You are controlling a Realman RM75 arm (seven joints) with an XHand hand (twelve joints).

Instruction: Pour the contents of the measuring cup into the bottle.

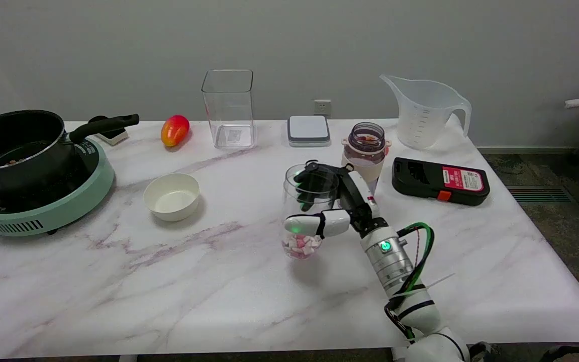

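One robot hand (pixel 330 206) grips one cup (pixel 308 211).

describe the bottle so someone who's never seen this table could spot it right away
Start at the big measuring jug at the table's far right. The bottle stands just in front and left of it, beside the black case. It is small, open-topped, with a cream body and smoky clear neck.
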